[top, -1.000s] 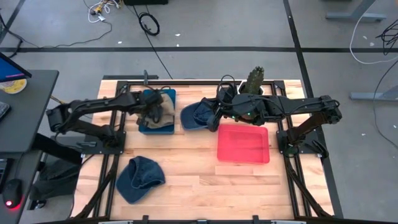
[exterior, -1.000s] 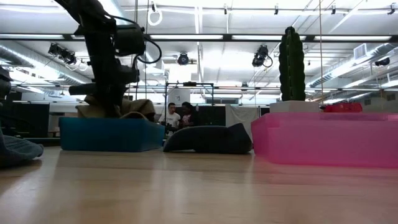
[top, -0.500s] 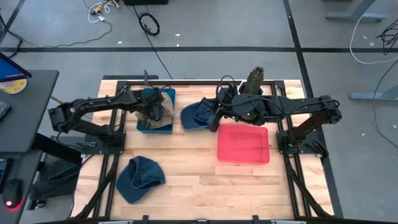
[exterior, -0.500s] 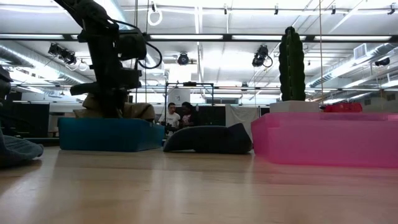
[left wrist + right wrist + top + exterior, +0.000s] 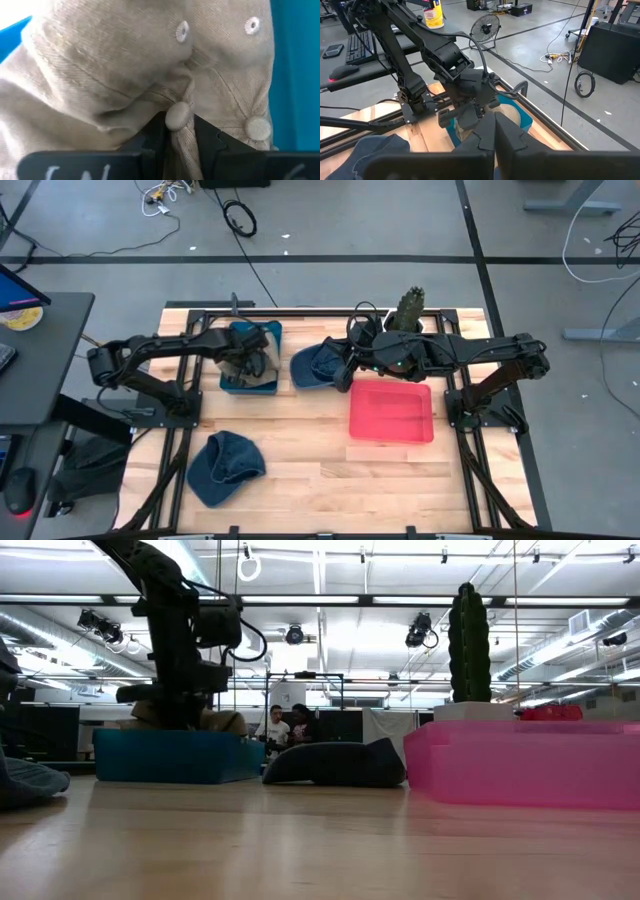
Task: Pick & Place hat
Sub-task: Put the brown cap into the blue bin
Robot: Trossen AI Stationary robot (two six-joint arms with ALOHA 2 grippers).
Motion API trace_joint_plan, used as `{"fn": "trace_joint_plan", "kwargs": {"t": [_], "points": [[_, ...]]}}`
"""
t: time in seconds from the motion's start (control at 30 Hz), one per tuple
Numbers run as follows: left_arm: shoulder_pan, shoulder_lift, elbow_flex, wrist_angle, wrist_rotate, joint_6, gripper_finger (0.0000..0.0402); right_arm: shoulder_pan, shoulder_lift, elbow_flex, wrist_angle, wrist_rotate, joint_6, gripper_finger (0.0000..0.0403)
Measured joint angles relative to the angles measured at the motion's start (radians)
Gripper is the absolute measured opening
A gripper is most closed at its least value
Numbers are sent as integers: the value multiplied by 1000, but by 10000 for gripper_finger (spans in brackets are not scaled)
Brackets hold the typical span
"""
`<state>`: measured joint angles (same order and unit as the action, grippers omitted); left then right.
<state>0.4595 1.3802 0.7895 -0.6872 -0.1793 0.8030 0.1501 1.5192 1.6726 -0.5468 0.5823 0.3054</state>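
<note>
The left gripper (image 5: 250, 363) is reaching into the blue bin (image 5: 268, 333) near the worktop's (image 5: 320, 465) far edge, its jaws pinching a fold of the tan hat (image 5: 140, 65) lying crumpled inside; which way the hat's brim is pointing cannot be told. The right gripper (image 5: 340, 370) is hanging well above a navy hat (image 5: 312, 364) between the blue bin and the pink bin (image 5: 391, 411), jaws drawn together. Another navy hat (image 5: 224, 464) is lying near the front left corner.
</note>
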Motion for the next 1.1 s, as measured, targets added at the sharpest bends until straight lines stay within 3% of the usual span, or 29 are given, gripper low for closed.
{"fn": "trace_joint_plan", "kwargs": {"t": [0.2, 0.5, 0.83, 1.1], "points": [[-26, -27, 15, -27, -46, -7, 74, 0, 0, 0, 0, 0, -6, 12], [-61, -39, 135, -164, -60, -17, 74, 0, 0, 0, -3, 0, -35, 13], [-66, -39, 302, -464, -61, -212, 74, 0, 0, 0, -27, 0, -46, 13], [-67, -40, 415, -467, -33, -293, 74, 0, 0, 0, -28, 0, -62, 13]]}}
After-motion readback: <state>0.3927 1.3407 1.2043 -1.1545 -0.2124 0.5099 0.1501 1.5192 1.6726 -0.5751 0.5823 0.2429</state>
